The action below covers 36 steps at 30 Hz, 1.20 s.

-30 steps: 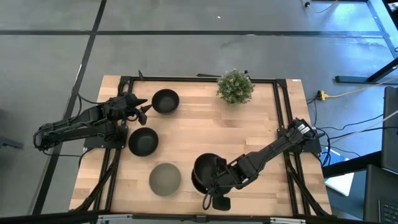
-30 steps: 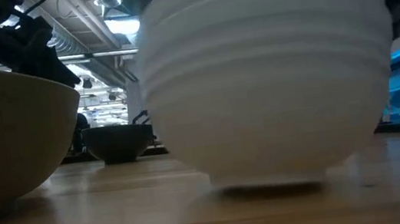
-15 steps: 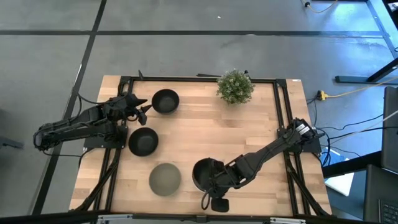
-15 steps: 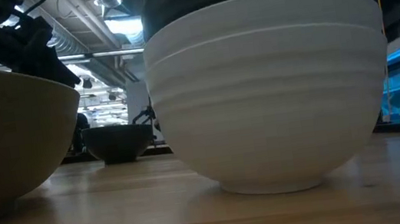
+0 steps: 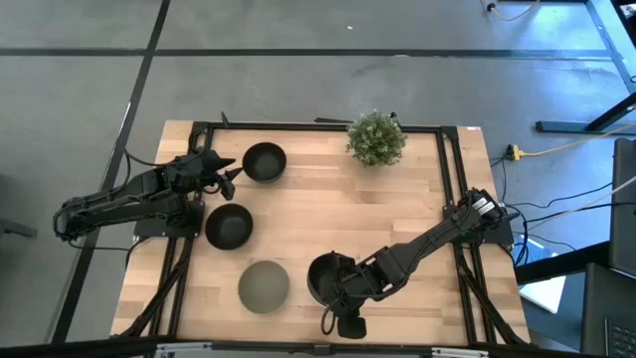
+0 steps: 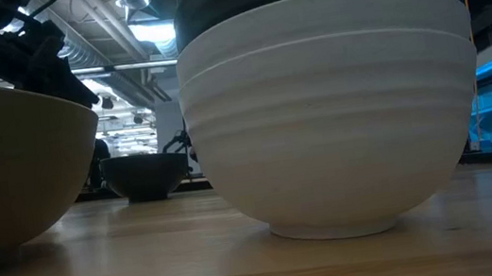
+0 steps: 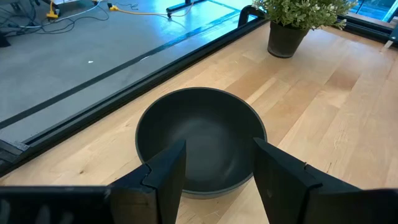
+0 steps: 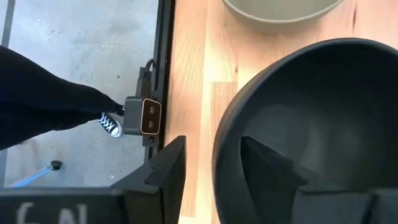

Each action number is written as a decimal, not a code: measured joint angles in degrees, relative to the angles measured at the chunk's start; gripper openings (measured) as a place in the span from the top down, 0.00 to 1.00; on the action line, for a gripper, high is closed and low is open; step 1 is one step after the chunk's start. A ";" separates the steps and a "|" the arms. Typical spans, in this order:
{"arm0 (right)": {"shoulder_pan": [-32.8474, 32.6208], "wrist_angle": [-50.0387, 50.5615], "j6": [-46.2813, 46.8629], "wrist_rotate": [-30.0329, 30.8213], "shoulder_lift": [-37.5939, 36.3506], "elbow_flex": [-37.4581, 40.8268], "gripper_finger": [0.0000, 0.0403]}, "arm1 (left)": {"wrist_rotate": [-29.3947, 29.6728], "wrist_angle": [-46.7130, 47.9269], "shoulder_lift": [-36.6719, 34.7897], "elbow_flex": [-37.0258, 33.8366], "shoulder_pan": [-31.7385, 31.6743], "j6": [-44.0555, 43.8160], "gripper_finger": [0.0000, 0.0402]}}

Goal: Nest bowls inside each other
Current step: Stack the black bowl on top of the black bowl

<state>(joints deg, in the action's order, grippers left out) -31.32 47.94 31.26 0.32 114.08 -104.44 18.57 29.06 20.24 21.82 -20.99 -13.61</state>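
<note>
My right claw [image 5: 335,285] straddles the rim of the black-on-white stack [image 5: 327,277], fingers parted, not gripping. Left claw [image 5: 231,170] released, beside far black bowl [image 5: 264,161] on desk [image 5: 328,199].

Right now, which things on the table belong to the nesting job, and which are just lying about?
Part of the job:
- stack of nested bowls, black inside a white one, right gripper at its rim
- grey-olive bowl
- black bowl
- black bowl by the far edge, left gripper open beside it

Just lying about:
- potted plant
</note>
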 joint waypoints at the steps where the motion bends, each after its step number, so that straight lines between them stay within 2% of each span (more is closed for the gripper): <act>1: -0.07 -0.18 0.21 0.00 -0.01 0.00 0.61 | 0.00 0.00 0.00 0.00 0.00 0.00 0.57; 10: -0.08 -1.48 -0.32 2.72 -0.01 0.00 0.61 | 0.00 0.02 0.00 0.01 0.01 0.00 0.57; 36: 0.29 -4.31 -1.56 2.21 5.91 -0.07 0.61 | -1.53 0.55 0.01 0.00 0.02 -1.51 0.57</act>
<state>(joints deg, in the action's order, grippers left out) -31.03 43.63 29.69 2.52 119.98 -104.51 17.03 29.61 20.25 21.82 -20.97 -15.11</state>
